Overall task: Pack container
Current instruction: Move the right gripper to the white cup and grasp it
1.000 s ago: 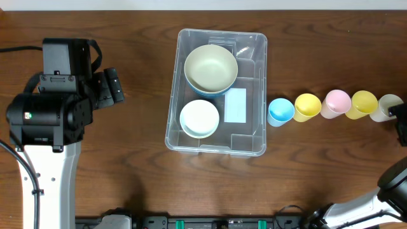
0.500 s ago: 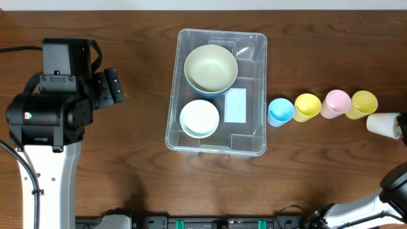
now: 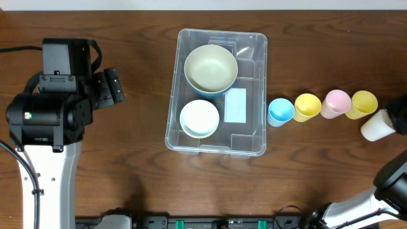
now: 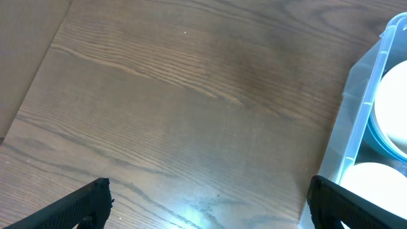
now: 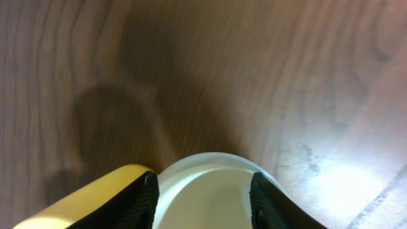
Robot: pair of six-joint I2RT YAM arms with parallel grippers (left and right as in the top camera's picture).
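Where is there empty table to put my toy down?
Bare wood lies between the left arm and the clear bin, and along the near edge below the bin. Right of the bin it is crowded: four cups stand in a row, and the right pincer holds a white cup.

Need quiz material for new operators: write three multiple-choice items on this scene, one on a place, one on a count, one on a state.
1. Where are the two bowls?
A. in the clear bin
B. on the tabletop
C. in a gripper

2. How many cups stand in the row beside the bin?
A. two
B. six
C. four

3. What state is the right gripper in?
A. open and empty
B. shut on a white cup
C. shut on a bowl

Answers:
1 A, both bowls sit inside its walls.
2 C, blue, yellow, pink and yellow line up.
3 B, its fingers flank the white rim.
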